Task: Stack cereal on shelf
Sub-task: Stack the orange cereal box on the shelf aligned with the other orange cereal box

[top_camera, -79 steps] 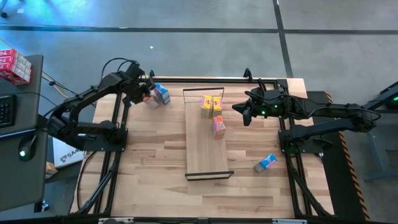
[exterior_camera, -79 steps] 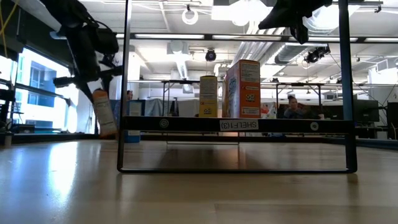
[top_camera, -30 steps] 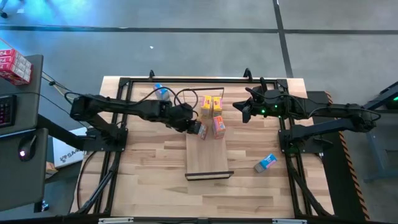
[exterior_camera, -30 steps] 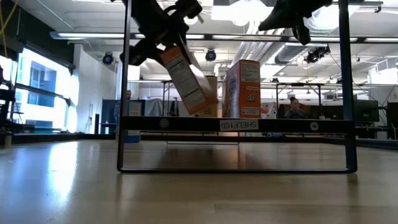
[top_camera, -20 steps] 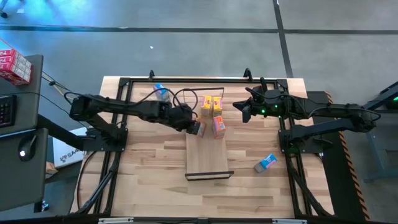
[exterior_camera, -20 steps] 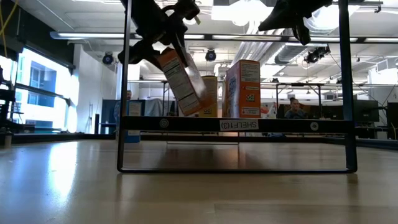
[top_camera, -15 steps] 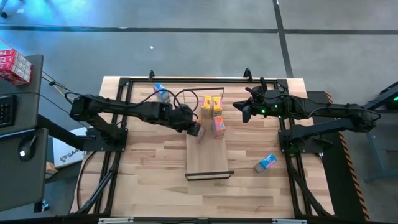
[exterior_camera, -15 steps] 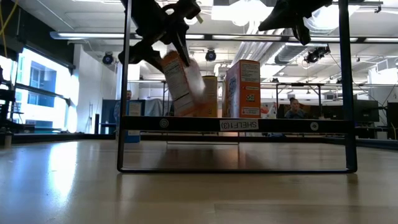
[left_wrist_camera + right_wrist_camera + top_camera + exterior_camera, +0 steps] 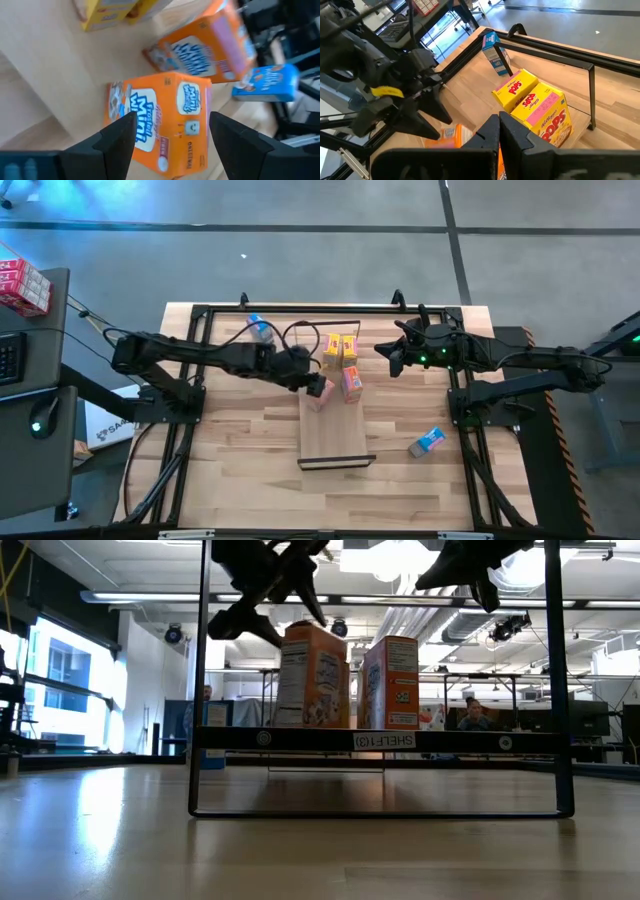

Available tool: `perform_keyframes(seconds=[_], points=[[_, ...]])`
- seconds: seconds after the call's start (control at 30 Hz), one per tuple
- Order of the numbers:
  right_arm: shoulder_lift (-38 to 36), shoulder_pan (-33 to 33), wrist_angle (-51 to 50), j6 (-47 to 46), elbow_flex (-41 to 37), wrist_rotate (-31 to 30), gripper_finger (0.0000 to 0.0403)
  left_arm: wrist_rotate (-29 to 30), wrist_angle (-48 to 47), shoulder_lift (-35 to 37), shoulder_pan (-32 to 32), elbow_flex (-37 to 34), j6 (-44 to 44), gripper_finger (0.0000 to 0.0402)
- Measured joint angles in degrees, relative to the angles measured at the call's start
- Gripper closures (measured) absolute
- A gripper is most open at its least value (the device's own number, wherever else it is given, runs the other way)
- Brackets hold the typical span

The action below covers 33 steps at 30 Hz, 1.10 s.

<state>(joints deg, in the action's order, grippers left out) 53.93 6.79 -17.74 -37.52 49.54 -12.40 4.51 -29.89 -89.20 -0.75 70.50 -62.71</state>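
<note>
The left claw [image 9: 290, 605] hangs wide open over the orange box [image 9: 312, 676], which looks light, stiff and tippy; grab its flat sides.

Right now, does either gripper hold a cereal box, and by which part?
Nothing is held. The left gripper stands open just above the orange box, upright on the shelf. The right gripper is shut on nothing.

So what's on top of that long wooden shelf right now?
Four small cardboard cereal boxes stand on the long light-wood shelf: two yellow ones at the back and two orange-pink ones in front. The left claw stands open by the nearer one, partly covering it from above.
</note>
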Motion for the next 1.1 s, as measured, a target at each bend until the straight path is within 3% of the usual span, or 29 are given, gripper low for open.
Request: perform_keyframes(seconds=[0.27,0.47,0.53,0.63,0.77,0.8,1.0,1.1], points=[[0.0,0.0,0.0,0.0,0.0,0.0,0.0403,-2.1,0.6,1.2,-1.9,0.0,6.7,0.016],[0.0,0.0,0.0,-0.2,0.0,0.1,0.0403,-0.9,-0.4,7.9,-4.2,0.0,16.9,0.0167],[0.0,0.0,0.0,-1.1,0.0,0.1,0.0403,1.8,-1.7,11.6,-4.3,0.0,20.4,0.0188],[0.0,0.0,0.0,-1.3,0.0,0.2,0.0403,6.5,-3.1,17.3,-3.6,-0.7,24.5,0.0251],[0.0,0.0,0.0,-1.6,0.0,0.2,0.0403,7.5,0.5,23.8,-0.3,-7.7,24.4,0.0373],[0.0,0.0,0.0,-1.7,0.0,0.2,0.0403,6.8,2.6,25.2,0.7,-10.6,23.2,0.0386],[0.0,0.0,0.0,-2.6,0.0,0.2,0.0403,-5.1,27.8,28.5,8.8,-28.3,23.8,0.04],[0.0,0.0,0.0,-2.6,0.0,0.0,0.0403,-4.6,30.5,25.5,11.6,-31.9,26.4,0.0401]])
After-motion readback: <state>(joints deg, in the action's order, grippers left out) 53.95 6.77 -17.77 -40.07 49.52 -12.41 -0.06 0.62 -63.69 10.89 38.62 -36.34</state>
